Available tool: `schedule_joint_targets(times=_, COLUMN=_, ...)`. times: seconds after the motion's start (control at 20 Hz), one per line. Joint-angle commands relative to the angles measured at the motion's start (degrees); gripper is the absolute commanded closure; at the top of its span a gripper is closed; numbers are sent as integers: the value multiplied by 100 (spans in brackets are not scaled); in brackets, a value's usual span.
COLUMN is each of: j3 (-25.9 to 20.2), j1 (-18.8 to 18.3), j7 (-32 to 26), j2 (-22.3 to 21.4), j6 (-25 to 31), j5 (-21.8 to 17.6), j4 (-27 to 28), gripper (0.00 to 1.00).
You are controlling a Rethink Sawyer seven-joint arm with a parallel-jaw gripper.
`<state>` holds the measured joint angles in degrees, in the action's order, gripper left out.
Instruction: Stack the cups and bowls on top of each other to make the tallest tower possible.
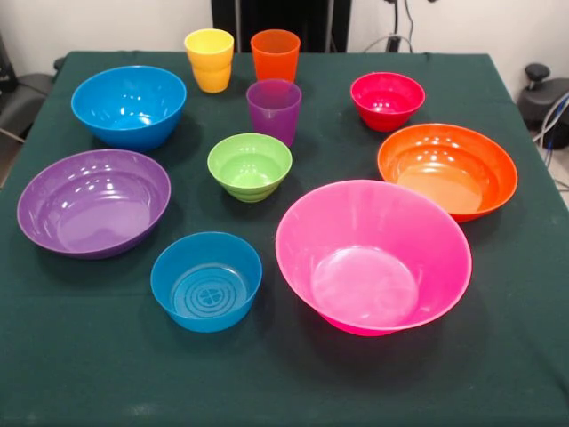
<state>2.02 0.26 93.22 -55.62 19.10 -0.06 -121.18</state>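
Observation:
All pieces stand apart and upright on the green tablecloth (498, 356); nothing is stacked. At the back are a yellow cup (210, 60) and an orange cup (276, 55), with a purple cup (274, 109) just in front of them. A small red bowl (387, 100) sits back right, a small green bowl (250, 166) in the middle, a small blue bowl (206, 280) near the front. Mid-sized bowls: blue (129, 105) back left, purple (93, 202) left, orange (447, 170) right. A large pink bowl (373, 256) stands front right. The gripper is out of view.
The robot's dark pedestal (280, 22) rises behind the table's far edge. Black equipment and cables (544, 98) lie past the right edge, and dark objects (20, 93) past the left edge.

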Motion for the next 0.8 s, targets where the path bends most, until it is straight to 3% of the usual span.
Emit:
schedule_joint_targets(times=0.05, j3=12, j1=136, j7=1145, j2=605, j6=-341, j5=11, j4=273, gripper=0)
schedule_joint_targets(times=0.35, j3=0, j1=147, j7=1076, j2=807, j6=46, j5=-14, j4=561, gripper=0)
schedule_joint_targets(times=0.8, j3=-382, j1=-116, j7=1090, j2=1783, j6=-566, j5=12, j4=913, gripper=0)
